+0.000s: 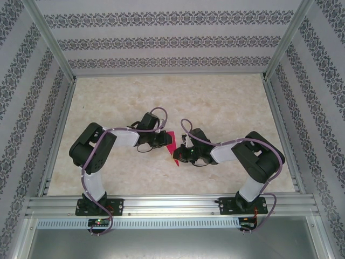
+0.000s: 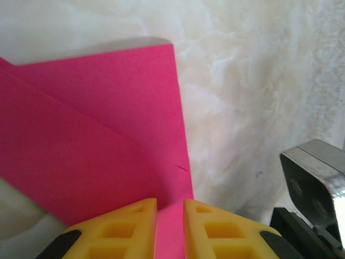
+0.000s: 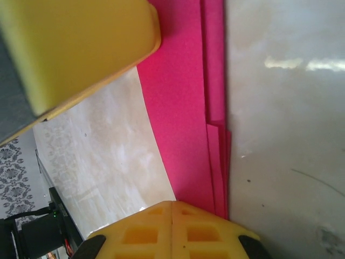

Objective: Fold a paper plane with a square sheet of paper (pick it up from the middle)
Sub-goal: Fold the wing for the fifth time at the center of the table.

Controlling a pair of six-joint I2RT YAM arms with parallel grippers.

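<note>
The magenta-pink paper (image 1: 172, 140) lies folded on the table between both grippers. In the left wrist view the paper (image 2: 97, 135) shows a diagonal fold edge and a straight right edge. My left gripper (image 2: 170, 216) stands over its left edge with its yellow fingers a narrow gap apart, and pink shows through that gap. In the right wrist view the paper (image 3: 183, 108) runs as a long strip with stacked layers along its right side. My right gripper (image 3: 172, 208) is shut, with its tips on the strip's near end. A left finger (image 3: 81, 43) hangs over the far end.
The marble-patterned table (image 1: 215, 102) stretches behind the grippers, ringed by patterned walls (image 1: 172, 40) and an aluminium frame (image 1: 172, 205). The right arm's metal and black housing (image 2: 315, 183) sits close beside my left gripper (image 1: 163, 141); my two grippers are almost touching.
</note>
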